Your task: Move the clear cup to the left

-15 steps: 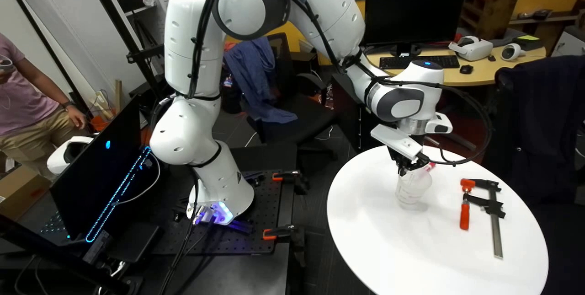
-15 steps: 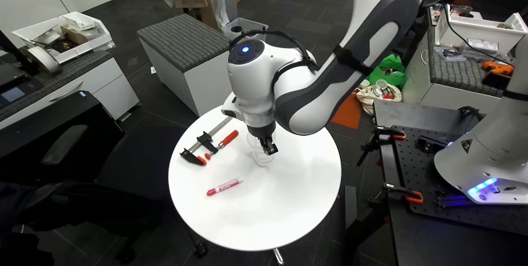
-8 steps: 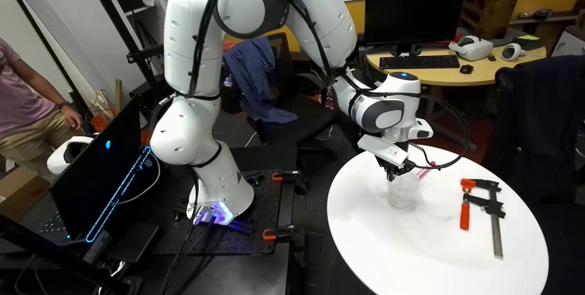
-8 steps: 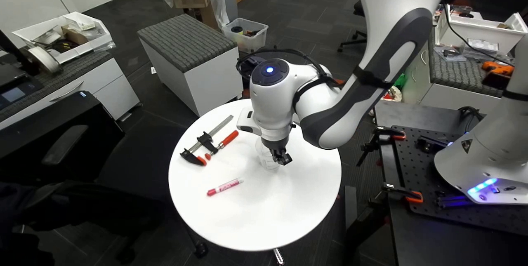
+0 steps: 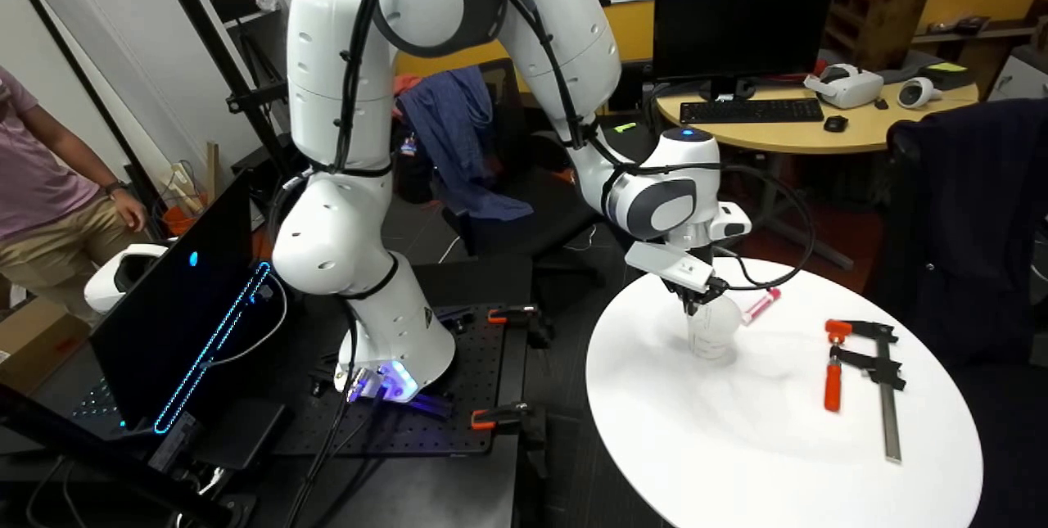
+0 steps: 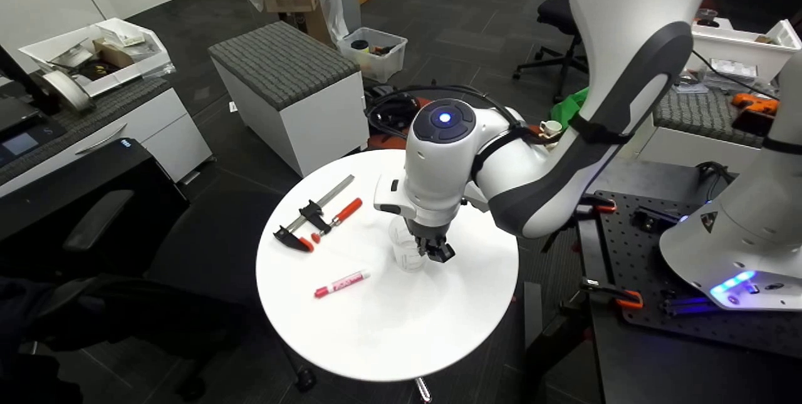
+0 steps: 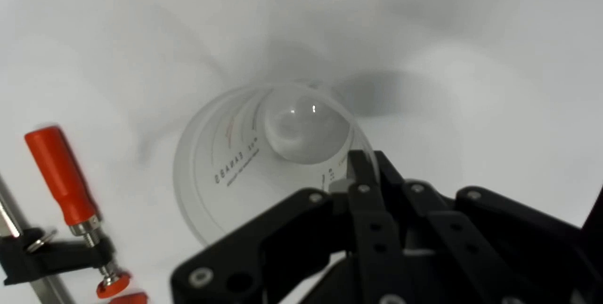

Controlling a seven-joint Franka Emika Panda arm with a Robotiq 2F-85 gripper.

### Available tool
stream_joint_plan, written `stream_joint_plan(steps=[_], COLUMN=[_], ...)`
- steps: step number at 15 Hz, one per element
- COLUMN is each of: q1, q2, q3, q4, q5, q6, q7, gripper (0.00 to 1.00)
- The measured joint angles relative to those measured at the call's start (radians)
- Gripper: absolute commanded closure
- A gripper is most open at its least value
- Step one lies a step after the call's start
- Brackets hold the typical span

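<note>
Here we are, and the gripper (image 7: 371, 159) has the clear cup (image 7: 271, 172) by its rim: one finger down inside, the other against the outside, closed up tight with just that thin wall pinched between them. The cup is roughly upright, mouth up, with lettering on its wall that I can't make out.

In an exterior view, it is over the far left part of the round white table (image 5: 778, 446); whether its base touches the top, I can't tell. Well apart on the right, a red-and-black clamp (image 5: 885, 376) lies flat, its handle alongside its metal bar. And there's the white arm (image 5: 565, 24), reaching over from the left, elbow high, wrist angled down at the cup.

Now, in an exterior view, look at the marker (image 6: 342, 283): red at one end, lying left of the cup and slightly nearer, close by but apart from it. The clamp is over that way too, left and farther off.

Around the room, in an exterior view: a person in a pink shirt (image 5: 37, 160) at the left edge, and at the far side a dark monitor (image 5: 741, 24) on a desk (image 5: 868, 135), a keyboard (image 5: 749, 111) in front.
</note>
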Motion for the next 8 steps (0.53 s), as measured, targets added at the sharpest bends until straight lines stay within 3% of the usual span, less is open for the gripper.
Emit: stream_joint_plan(steps=[8], q1=[0.071], q2=[-0.044], q3=[-0.015], q4=[-0.029], q5=[-0.039], q6=[0.015], q7=[0.025], gripper=[0.98])
